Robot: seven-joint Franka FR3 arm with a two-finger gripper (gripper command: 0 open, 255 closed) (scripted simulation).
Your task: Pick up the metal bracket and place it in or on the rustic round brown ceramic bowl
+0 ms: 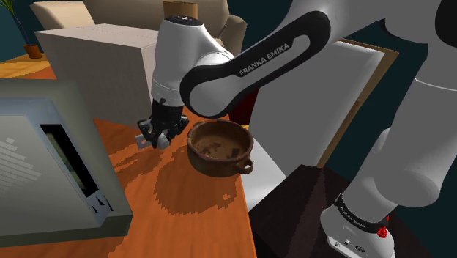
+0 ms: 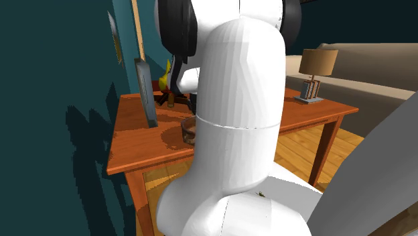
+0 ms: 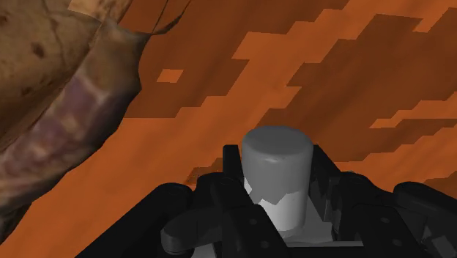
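Note:
My black gripper (image 1: 158, 135) hangs just above the orange-brown wooden table (image 1: 183, 212), a little to the shoulder view's left of the brown bowl (image 1: 218, 147). In the wrist view the fingers (image 3: 323, 174) clasp a grey, rounded metal bracket (image 3: 277, 170), so the gripper (image 3: 277, 192) is shut on it. A small grey end of the bracket (image 1: 141, 139) sticks out beside the hand. The bowl (image 3: 51, 95) has a mottled brown rim, two small handles and nothing inside. The white arm hides most of the bowl (image 2: 187, 131) in the second exterior view.
A grey box-like appliance (image 1: 51, 161) stands at the shoulder view's left, with a beige box (image 1: 95, 59) behind it. The table's edge (image 1: 247, 212) runs close by the bowl. A table lamp (image 2: 315, 74) and an upright grey panel (image 2: 146, 90) also stand on the table.

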